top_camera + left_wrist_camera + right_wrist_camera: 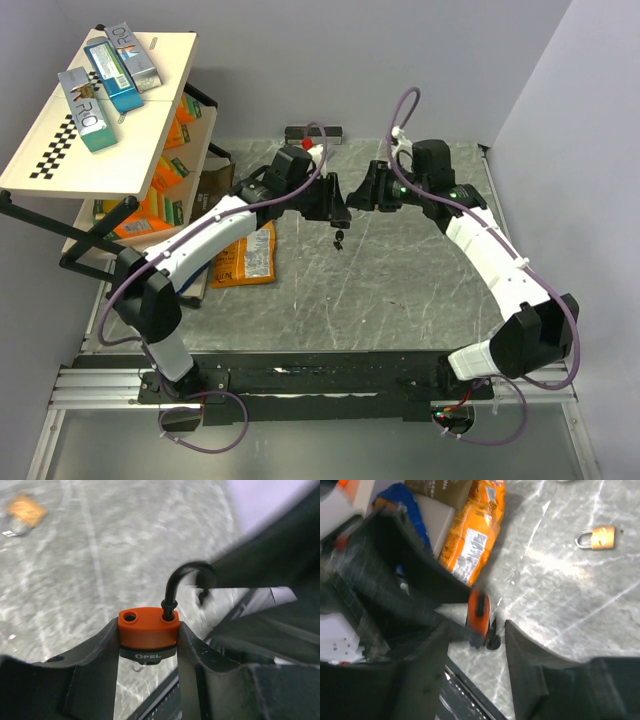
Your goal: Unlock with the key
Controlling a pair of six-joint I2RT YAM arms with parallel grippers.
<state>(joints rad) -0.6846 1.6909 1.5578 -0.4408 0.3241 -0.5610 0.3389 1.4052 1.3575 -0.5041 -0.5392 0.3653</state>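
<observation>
My left gripper (148, 632) is shut on a small orange-red padlock (148, 626), pinching its body between both fingers. The padlock's black shackle (184, 577) stands up out of one hole, and the other hole is empty. A thin key ring (141, 666) shows under the lock. In the top view the key (340, 238) hangs as a small dark cluster below the padlock, above the table. My right gripper (477, 627) faces the lock with its jaws apart. The orange lock (479, 612) and the dark key head (492, 641) sit at the gap, not pinched.
A brass padlock (596, 537) lies on the grey table (400, 290). An orange snack bag (245, 262) lies at the left beside a shelf unit (110, 120) with boxes on top. A dark bar (313, 133) is at the back edge.
</observation>
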